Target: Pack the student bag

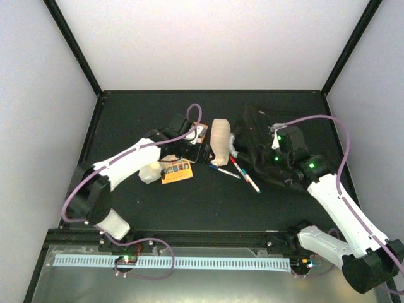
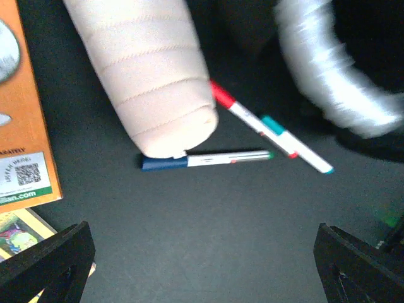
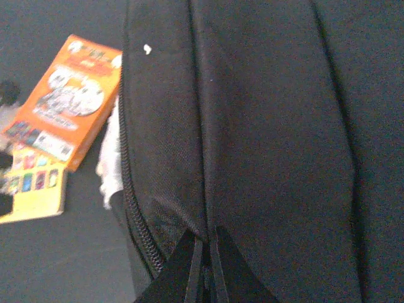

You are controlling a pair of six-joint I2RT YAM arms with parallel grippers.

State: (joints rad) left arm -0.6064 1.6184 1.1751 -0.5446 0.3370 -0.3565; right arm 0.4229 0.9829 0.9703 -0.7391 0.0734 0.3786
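From where I stand, the student bag (image 1: 273, 146) lies slumped on the desk (image 1: 208, 202), right of centre in the overhead view. Its long axis runs from upper left down toward lower right. The right end effector (image 3: 205, 268) is on it, fingers closed together at the bottom of the right wrist view. They look to be nipping a raised fold of the black fabric beside the zipper, though how firm the hold is I can't say.

The left end effector (image 2: 202, 271) hangs wide open with nothing between its fingers, just left of the bag in the overhead view. Beneath it lie a beige roll (image 2: 148, 76) at the upper left of its wrist view and a blue-capped pen (image 2: 205, 159) touching the roll's lower end. Two more pens lie to the right, and an orange booklet (image 2: 25, 126) sits at the left edge.

So the right arm is much the nearer to the bag, and the left would carry things rightward to it. The blue-capped pen lies left to right, along the line between the open fingers, so I'd guess the wrist needs a turn before closing.
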